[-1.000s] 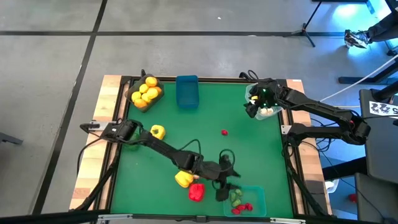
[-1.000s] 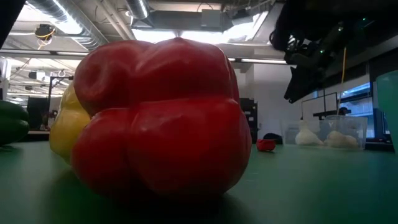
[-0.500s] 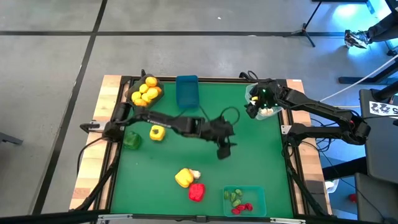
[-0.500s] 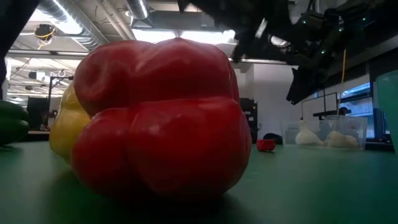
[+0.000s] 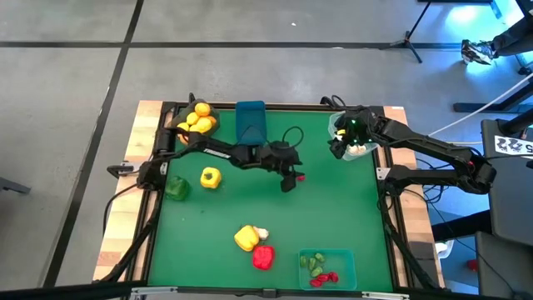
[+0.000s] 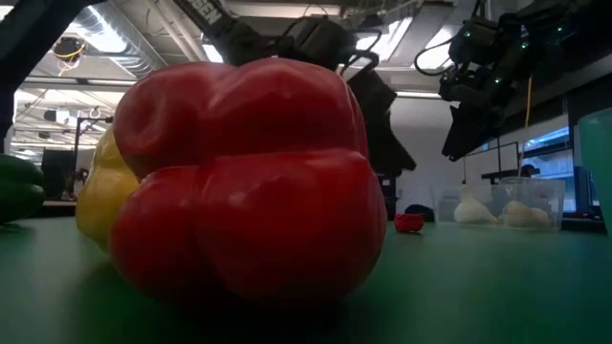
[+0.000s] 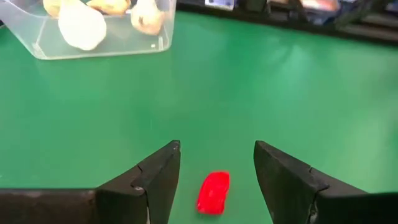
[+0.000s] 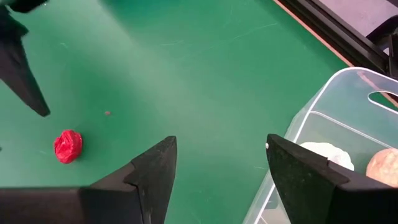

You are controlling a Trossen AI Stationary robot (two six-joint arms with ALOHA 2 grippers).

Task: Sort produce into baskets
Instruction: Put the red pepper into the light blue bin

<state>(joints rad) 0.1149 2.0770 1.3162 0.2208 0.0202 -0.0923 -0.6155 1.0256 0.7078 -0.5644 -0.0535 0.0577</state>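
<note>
A small red bit (image 7: pixel 213 191) lies on the green mat (image 5: pixel 333 217) right of centre. My left gripper (image 7: pixel 217 146) hangs part open above the mat, still short of the red bit, touching nothing; in the high view the left gripper (image 5: pixel 289 179) sits beside the red bit (image 5: pixel 300 177). My right gripper (image 8: pixel 221 140) waits open above the mat next to the clear basket (image 8: pixel 348 118), which holds white garlic-like pieces. The teal basket (image 5: pixel 346 265) at the near edge holds green and red bits.
A dark grey basket of yellow-orange fruits (image 5: pixel 196 123) and a blue basket (image 5: pixel 250 122) stand at the far edge. Loose on the mat are a yellow pepper (image 5: pixel 211 177), a green pepper (image 5: pixel 176 188), another yellow pepper (image 5: pixel 245 238) with a white piece, and a red pepper (image 5: pixel 262 257).
My left gripper has swung from beside the teal basket at the near edge toward the far edge, turning as it went, and now is just short of the red bit.
</note>
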